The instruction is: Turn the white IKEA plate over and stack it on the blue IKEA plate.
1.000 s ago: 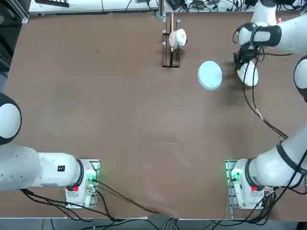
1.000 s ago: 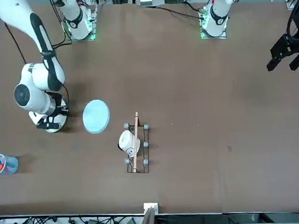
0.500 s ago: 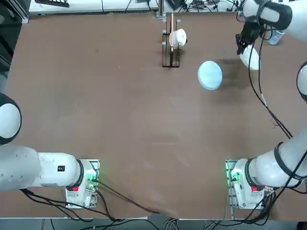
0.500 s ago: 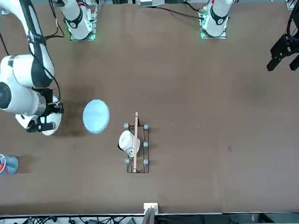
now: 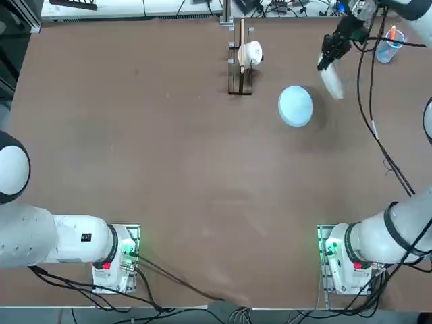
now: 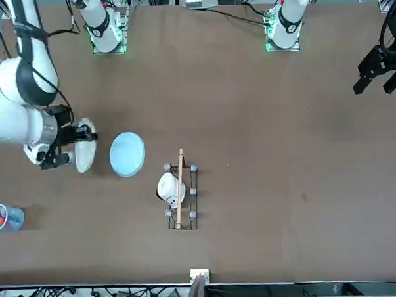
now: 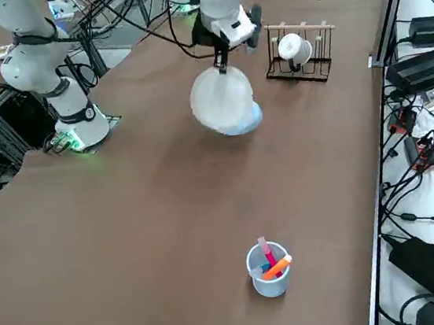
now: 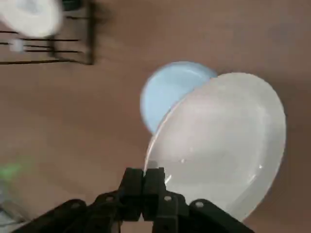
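Brown table, two plates, one lifted

Brown tabletop (image 5: 169,169) carries one pale blue round plastic plate (image 5: 295,106). One white round plastic plate (image 7: 222,98) hangs tilted beside it, rim pinched by the right gripper (image 8: 144,180) directly above.

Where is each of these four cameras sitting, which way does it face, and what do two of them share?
Top view: overhead, looking down; both arm bases at the bottom, right pincer holding the round white plastic plate on edge.
Front view: across the table, facing the robot; right arm at left, round pale blue plastic plate beside it.
Right side view: raised at the robot's right, looking diagonally; right arm above both plates.
Right wrist view: on the wrist; shut pincer fingers pinching the white rim.
Shared: top and front both show the wire rack with a white cup.
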You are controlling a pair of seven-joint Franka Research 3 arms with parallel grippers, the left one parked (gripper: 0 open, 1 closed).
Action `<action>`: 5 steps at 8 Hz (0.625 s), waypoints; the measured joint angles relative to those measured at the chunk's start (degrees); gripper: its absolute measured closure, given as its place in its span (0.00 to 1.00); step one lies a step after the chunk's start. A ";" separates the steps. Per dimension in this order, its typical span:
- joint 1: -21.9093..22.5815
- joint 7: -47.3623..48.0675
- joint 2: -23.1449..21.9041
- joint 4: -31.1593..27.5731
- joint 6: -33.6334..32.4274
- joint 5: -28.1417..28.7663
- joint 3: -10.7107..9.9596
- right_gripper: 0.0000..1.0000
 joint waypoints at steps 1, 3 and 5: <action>-0.03 -2.91 -0.04 0.32 -2.07 6.39 -0.05 0.97; -0.05 -7.58 -0.01 0.36 -5.39 17.33 -0.08 0.97; -0.07 -13.06 0.29 -0.33 -7.65 26.01 -0.13 0.97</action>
